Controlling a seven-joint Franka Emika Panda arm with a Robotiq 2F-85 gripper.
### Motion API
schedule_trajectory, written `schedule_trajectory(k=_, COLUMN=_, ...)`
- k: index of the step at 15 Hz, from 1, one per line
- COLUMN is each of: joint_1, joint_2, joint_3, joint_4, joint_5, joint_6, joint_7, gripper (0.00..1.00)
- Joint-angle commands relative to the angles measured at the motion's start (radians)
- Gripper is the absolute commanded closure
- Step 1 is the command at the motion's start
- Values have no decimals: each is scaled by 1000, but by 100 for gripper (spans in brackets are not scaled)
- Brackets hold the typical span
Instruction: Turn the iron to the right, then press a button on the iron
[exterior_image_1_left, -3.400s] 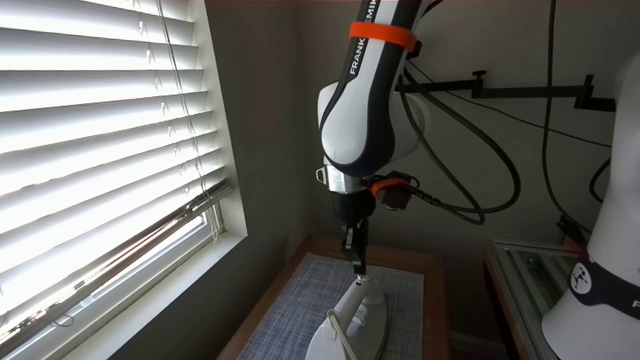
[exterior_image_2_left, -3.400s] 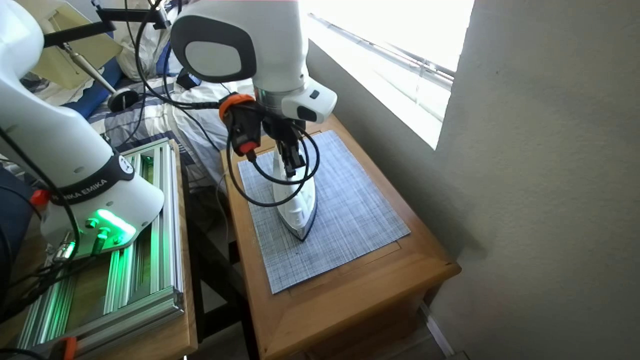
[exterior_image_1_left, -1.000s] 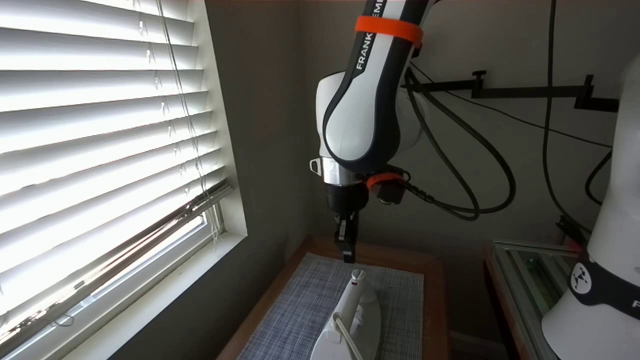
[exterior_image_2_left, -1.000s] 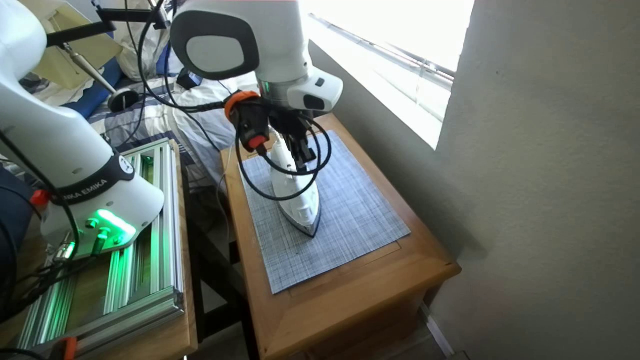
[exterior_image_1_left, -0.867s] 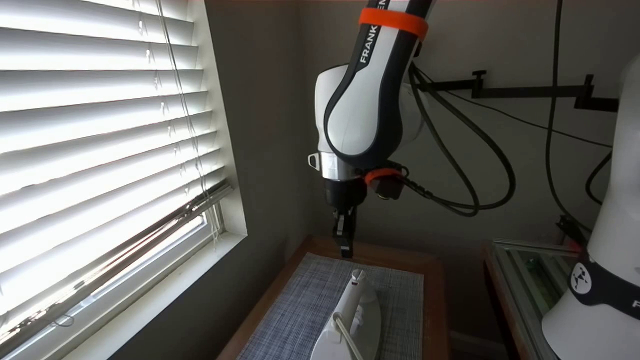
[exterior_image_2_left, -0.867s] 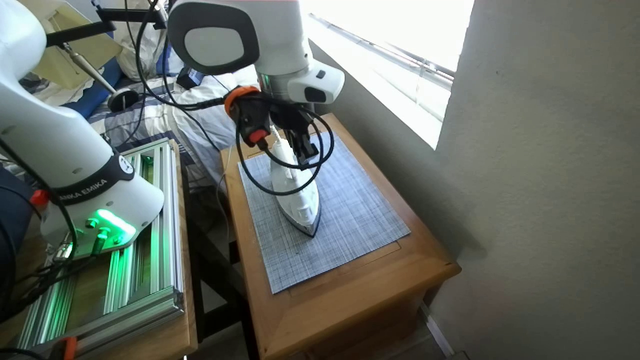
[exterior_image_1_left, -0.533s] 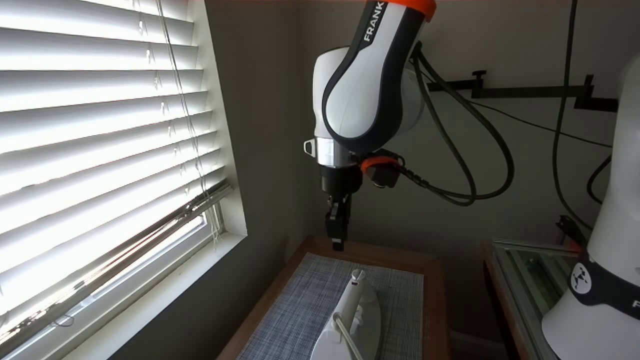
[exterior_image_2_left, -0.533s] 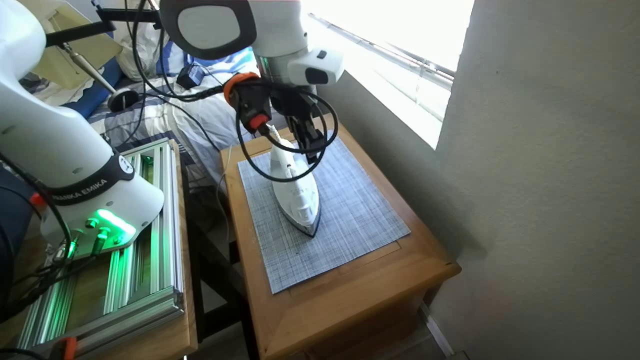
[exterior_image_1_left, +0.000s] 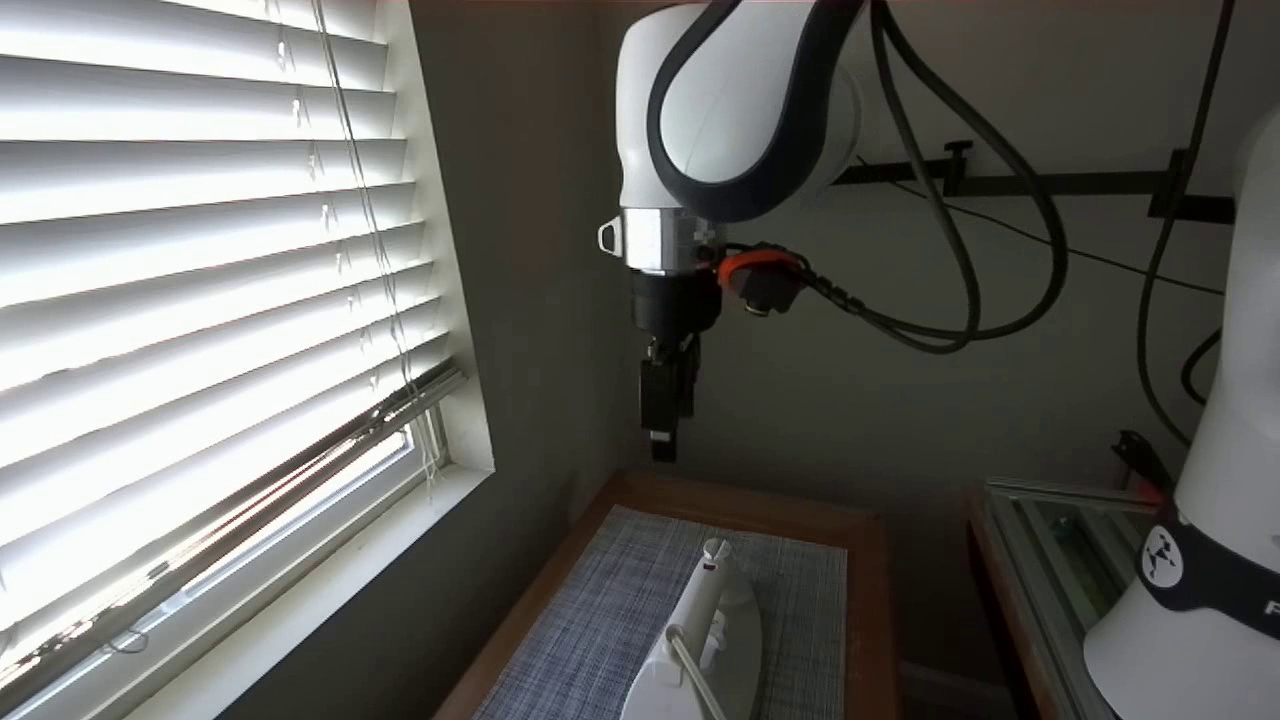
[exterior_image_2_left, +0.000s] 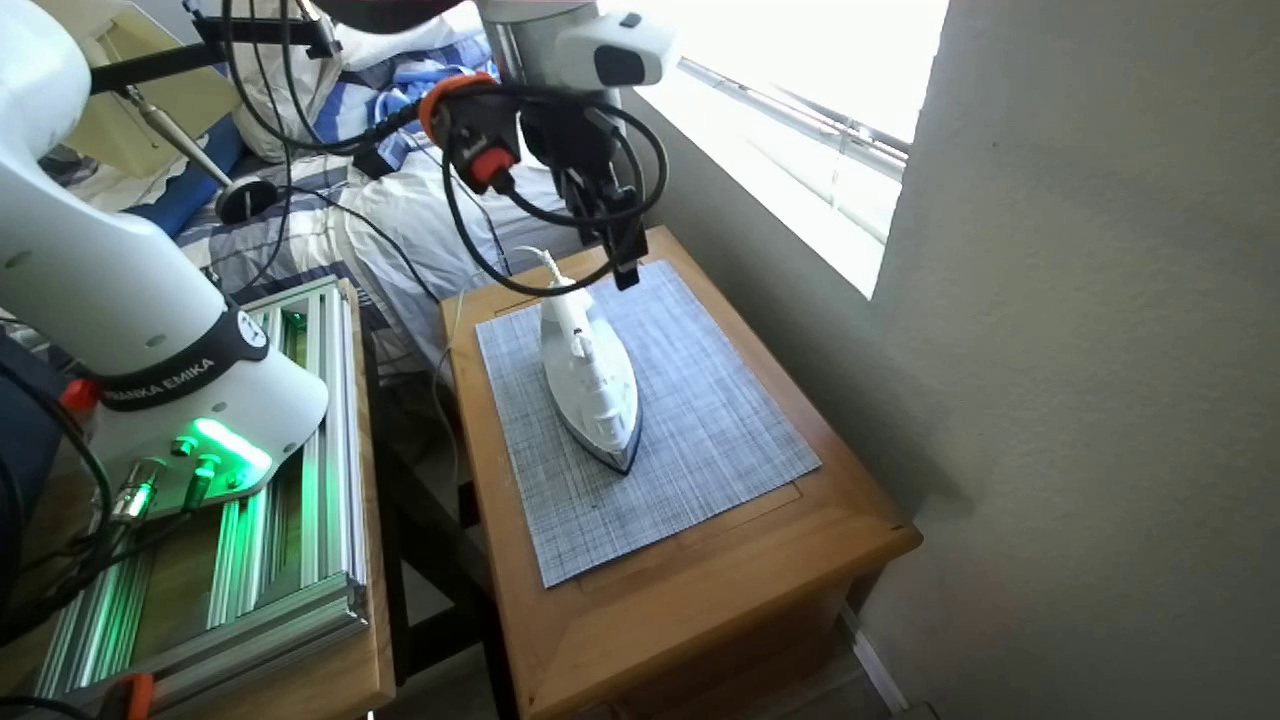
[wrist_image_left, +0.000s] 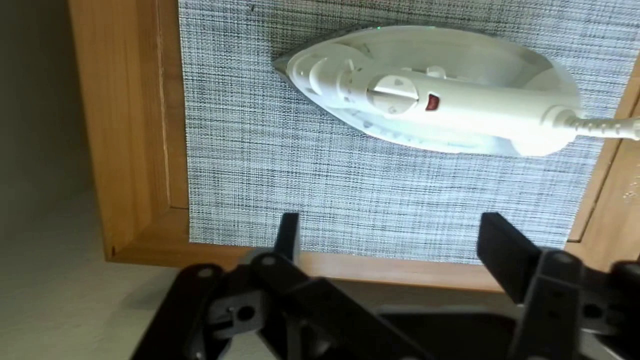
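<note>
The white and pale-grey iron (wrist_image_left: 480, 107) lies flat on the woven mat, its pointed nose to the left in the wrist view. On top it carries a white dial (wrist_image_left: 395, 94), a red rectangle (wrist_image_left: 432, 102) and a small white raised part (wrist_image_left: 436, 72); which of these is a button I cannot tell. Its handle (exterior_image_1_left: 700, 600) and cord also show in an exterior view. My gripper (wrist_image_left: 390, 220) stands open with nothing between its fingers. It hangs well above the mat on the window side of the iron, apart from it (exterior_image_2_left: 625, 275).
The woven mat (exterior_image_2_left: 710, 420) covers much of a wooden table (exterior_image_2_left: 720, 590) set against the wall (exterior_image_2_left: 1080, 300). A window with blinds (exterior_image_1_left: 200, 250) is beside it. The robot's white base (exterior_image_2_left: 200, 390) stands on a separate bench, and a bed (exterior_image_2_left: 400, 220) lies behind.
My gripper has risen from the iron's handle and moved toward the window side. Over the longer span the iron has turned slightly, its nose shifting toward the window side; lately it has stayed still.
</note>
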Motion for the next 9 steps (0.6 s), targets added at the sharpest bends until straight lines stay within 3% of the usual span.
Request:
schedule_trajectory(k=1, joint_1=11, joint_2=-132, joint_3=1, joint_4=-12, joint_5=-82, joint_6=-112, joint_7=93, gripper=0)
schedule_trajectory(k=8, joint_1=33, joint_2=-286, joint_3=15, joint_4=-9, joint_5=-90, joint_6=-247, joint_7=134, gripper=0)
schedule_trajectory(k=9, joint_1=42, joint_2=-230, joint_3=-6, joint_4=1, joint_5=-71, joint_6=-207, joint_7=101, gripper=0)
